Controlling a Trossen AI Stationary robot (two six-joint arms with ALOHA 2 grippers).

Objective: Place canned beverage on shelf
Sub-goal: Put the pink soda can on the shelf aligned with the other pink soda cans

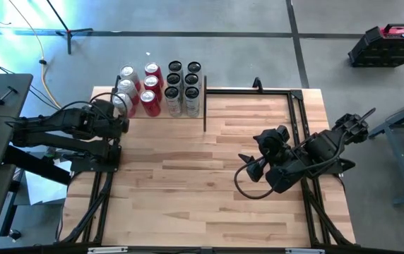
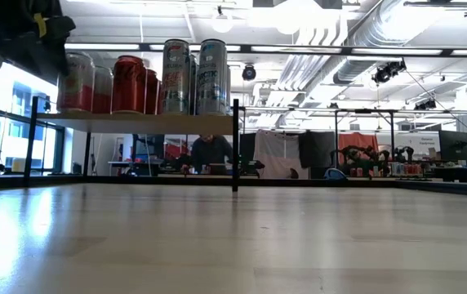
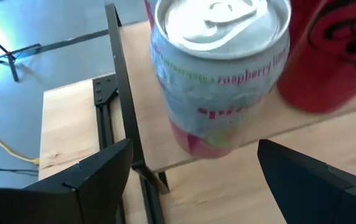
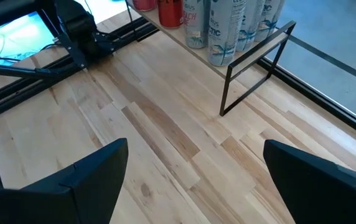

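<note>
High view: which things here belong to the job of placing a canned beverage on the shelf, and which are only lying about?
Belong to the job:
- shelf
- raspberry can standing on it, just ahead of the open fingers of the left gripper
- cans already on the shelf

Lying about:
- right gripper, open, waiting over the table
- black case on the floor

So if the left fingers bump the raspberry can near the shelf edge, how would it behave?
The raspberry can stands upright near the corner of the shelf, so a push outward could probably drop it off. It is taller than wide, so a high bump may tip it, and then it would likely roll. Its smooth metal wall looks slippery to the open left fingers.
</note>
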